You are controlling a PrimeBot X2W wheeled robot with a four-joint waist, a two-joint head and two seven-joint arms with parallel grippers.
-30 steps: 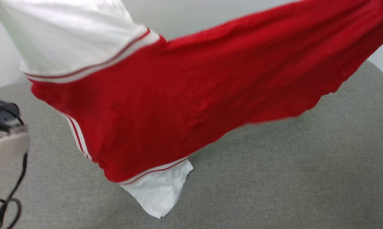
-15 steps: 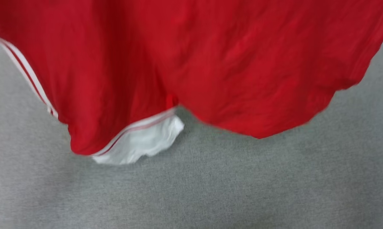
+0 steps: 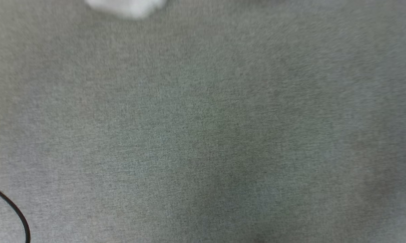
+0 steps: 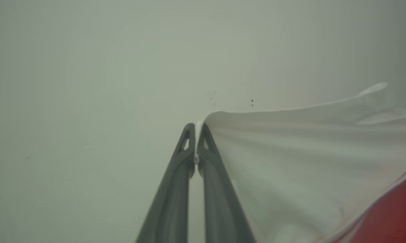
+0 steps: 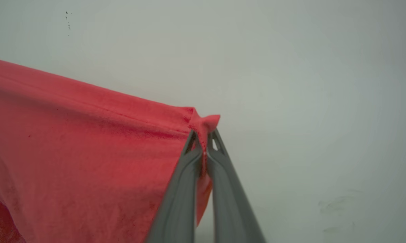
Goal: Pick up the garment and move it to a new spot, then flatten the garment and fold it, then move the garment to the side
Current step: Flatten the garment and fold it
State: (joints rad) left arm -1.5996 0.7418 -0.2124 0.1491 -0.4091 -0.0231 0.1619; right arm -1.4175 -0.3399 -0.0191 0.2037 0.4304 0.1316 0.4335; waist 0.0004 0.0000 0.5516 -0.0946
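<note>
left end effector (image 4: 196, 135) clamped on garment (image 4: 307, 162) sleeve | right end effector (image 5: 204, 141) clamped on red corner | both facing wall (image 4: 88, 67)

You face plain indoor room, probably test lab or studio; blurred head view limits certainty. Evidence: grey woven fabric surface (image 3: 223, 135), bare pale wall (image 4: 88, 67), loose black cable (image 3: 16, 211) at edge.

No text, number or label can be read anywhere. The garment (image 4: 307, 162) turns only plain white and red cloth to both wrist views (the trim at the lower right is just blurred stripes).
</note>
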